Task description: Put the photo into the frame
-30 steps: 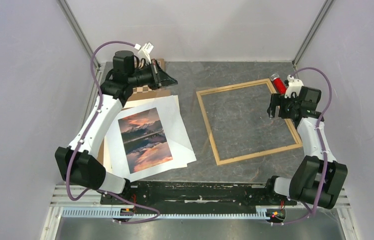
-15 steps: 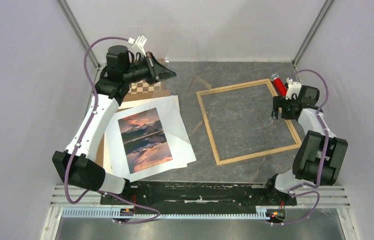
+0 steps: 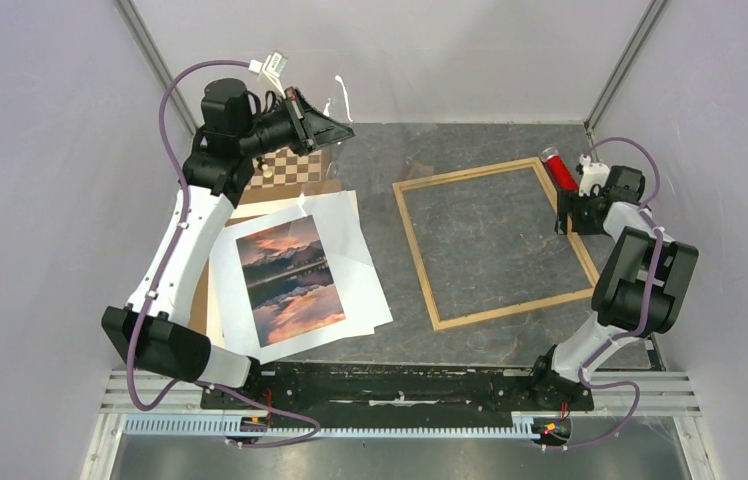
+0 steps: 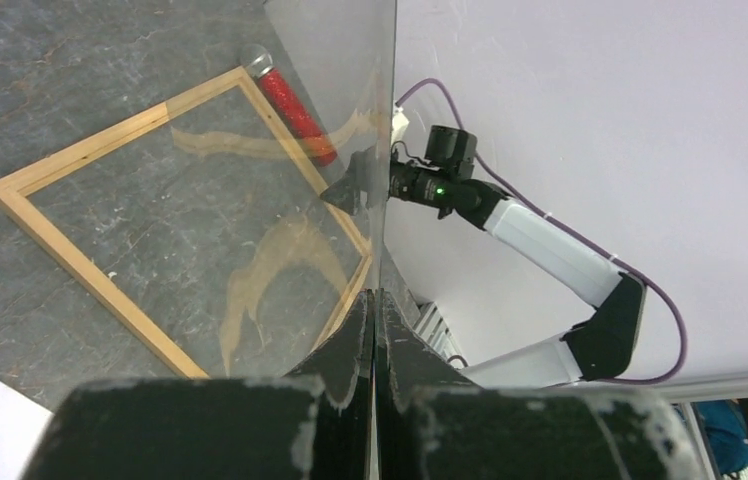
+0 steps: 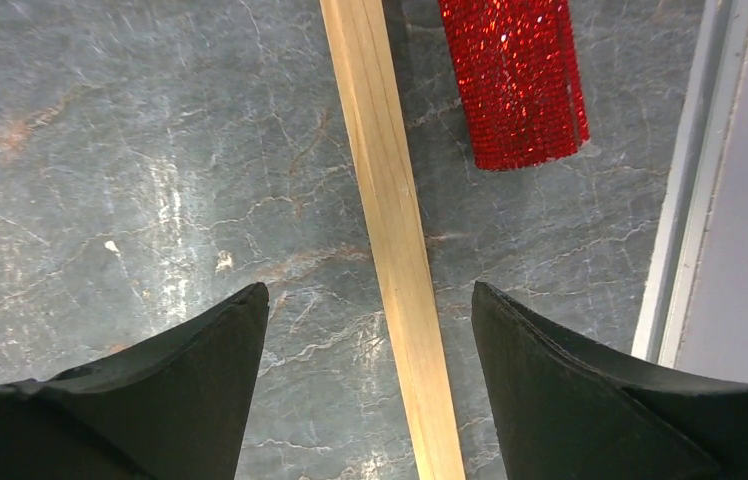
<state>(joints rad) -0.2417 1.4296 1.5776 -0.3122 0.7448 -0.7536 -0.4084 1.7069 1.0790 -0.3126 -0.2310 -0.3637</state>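
The photo [image 3: 288, 280], a sunset mountain lake print, lies on white sheets at the left. The light wood frame [image 3: 510, 310] lies flat and empty at the right; it also shows in the left wrist view [image 4: 120, 127] and the right wrist view [image 5: 390, 200]. My left gripper [image 3: 345, 130] is raised at the back left, shut on the edge of a clear pane [image 4: 330, 120], which it holds up on edge in the air [image 4: 377, 300]. My right gripper [image 3: 562, 212] is open and empty, its jaws astride the frame's right rail, above it [image 5: 370, 290].
A red glitter tube [image 3: 557, 170] lies just outside the frame's far right corner, close to my right gripper [image 5: 515, 80]. A checkered chessboard [image 3: 295, 167] sits under my left arm. White sheets [image 3: 365, 280] lie on a brown backing board [image 3: 202, 300]. Walls close in on both sides.
My left gripper has risen with the clear pane. My right gripper has moved right and down, to over the frame's right rail.
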